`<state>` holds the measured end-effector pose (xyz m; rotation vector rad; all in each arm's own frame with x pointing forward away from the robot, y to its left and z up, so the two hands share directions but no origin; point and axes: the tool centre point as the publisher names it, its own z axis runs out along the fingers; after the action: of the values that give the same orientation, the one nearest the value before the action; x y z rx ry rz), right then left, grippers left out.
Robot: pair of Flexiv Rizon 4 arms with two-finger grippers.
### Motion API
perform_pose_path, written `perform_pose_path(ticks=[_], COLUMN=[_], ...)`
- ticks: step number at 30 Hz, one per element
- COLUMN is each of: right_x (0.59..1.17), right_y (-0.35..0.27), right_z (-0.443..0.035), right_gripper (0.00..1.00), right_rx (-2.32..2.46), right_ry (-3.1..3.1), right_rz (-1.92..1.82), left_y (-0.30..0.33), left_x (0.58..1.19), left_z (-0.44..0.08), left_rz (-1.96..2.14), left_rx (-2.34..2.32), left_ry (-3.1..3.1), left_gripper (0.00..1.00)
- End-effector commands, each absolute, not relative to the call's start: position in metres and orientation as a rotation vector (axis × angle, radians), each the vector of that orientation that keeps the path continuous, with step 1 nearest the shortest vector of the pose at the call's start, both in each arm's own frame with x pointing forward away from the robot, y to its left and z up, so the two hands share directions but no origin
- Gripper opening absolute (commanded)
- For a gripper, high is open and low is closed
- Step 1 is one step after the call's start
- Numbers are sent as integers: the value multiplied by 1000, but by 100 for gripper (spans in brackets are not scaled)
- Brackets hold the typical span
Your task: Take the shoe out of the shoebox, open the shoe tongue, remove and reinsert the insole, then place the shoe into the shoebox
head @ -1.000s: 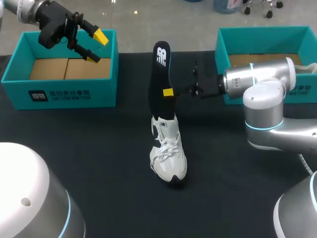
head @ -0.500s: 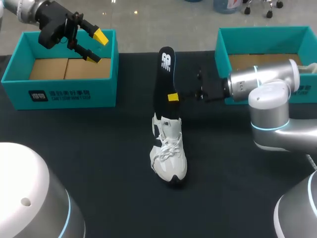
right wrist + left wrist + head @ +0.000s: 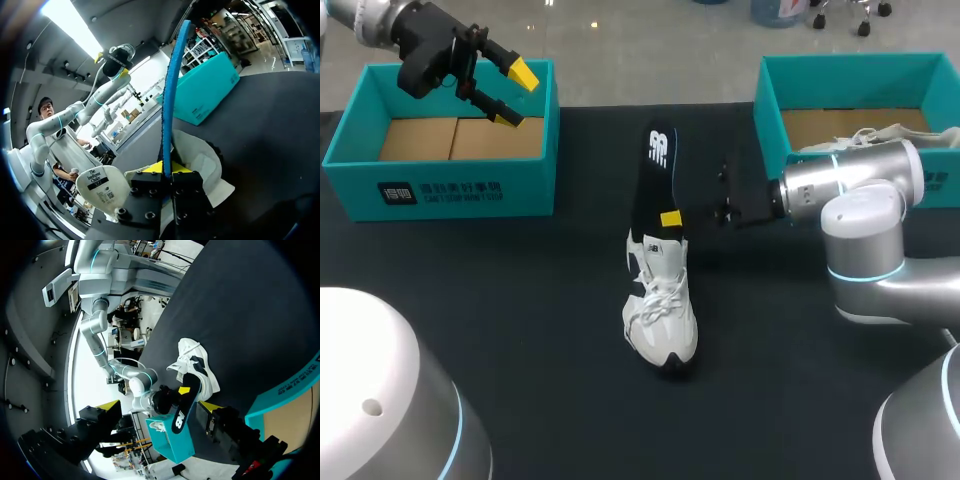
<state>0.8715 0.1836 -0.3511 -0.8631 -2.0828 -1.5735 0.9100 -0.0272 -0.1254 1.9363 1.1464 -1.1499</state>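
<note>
Quick rundown, using the head cam as the clock face. The white shoe (image 3: 660, 315) is sitting upright on its sole around the middle of the black table (image 3: 520, 300). Its toe is pointing at 6 and its heel at 12, and it's outside both boxes.

The black insole (image 3: 652, 185) is standing nearly on end, w/ its lower end at the shoe's heel opening and its top leaning off toward 12. Can't tell how much of it is actually sitting inside the shoe.

The right arm (image 3: 850, 185) is coming in from 3, lying low over the table. The right gripper (image 3: 667, 218) is pinching the insole approx halfway up, fingers squeezing it from both sides, w/ one yellow tip showing on its face. In the right wrist cam the insole is showing edge-on, running straight up from between the fingers, w/ the shoe's opening just ahead of them.

The left gripper (image 3: 515, 95) is hanging above the far corner of the left shoebox (image 3: 440, 195), over at 10. Its fingers are spread wide w/ nothing between them, well apart from the shoe.

The right shoebox (image 3: 775, 120) is sitting at 2. A white laced item (image 3: 880, 135) is lying in it, partly hidden behind the right arm.
</note>
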Motion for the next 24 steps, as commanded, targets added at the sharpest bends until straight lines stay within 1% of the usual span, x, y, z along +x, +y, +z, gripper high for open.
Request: perform_pose_path(ticks=[1, 6, 7, 8, 9, 14, 20, 22, 24], right_x=[864, 859, 859, 859, 859, 865, 876, 880, 884], right_y=[186, 185, 185, 186, 186, 189, 191, 191, 191], right_z=[-354, -355, -355, -354, -354, -344, -331, -328, -324], right_gripper=[0, 0, 25, 36, 39, 40, 38, 36, 31], right_rx=[-882, -901, -902, -902, -901, -870, -817, -805, -793], right_ry=[-2087, -2074, -2071, -2070, -2070, -2083, -2110, -2117, -2126], right_rz=[-1561, -1558, -1558, -1558, -1557, -1573, -1584, -1589, -1592], left_y=[-27, -27, -27, -27, -27, -27, -27, -27, -27], left_x=[910, 910, 910, 910, 910, 910, 910, 910, 910], left_z=[-125, -125, -125, -125, -125, -125, -125, -125, -125], left_rz=[-1148, -1148, -1148, -1148, -1148, -1148, -1148, -1148, -1148], left_rx=[1939, 1939, 1939, 1939, 1939, 1939, 1939, 1939, 1939], left_ry=[1147, 1147, 1147, 1147, 1147, 1147, 1147, 1147, 1147], left_gripper=[100, 100, 100, 100, 100, 100, 100, 100, 100])
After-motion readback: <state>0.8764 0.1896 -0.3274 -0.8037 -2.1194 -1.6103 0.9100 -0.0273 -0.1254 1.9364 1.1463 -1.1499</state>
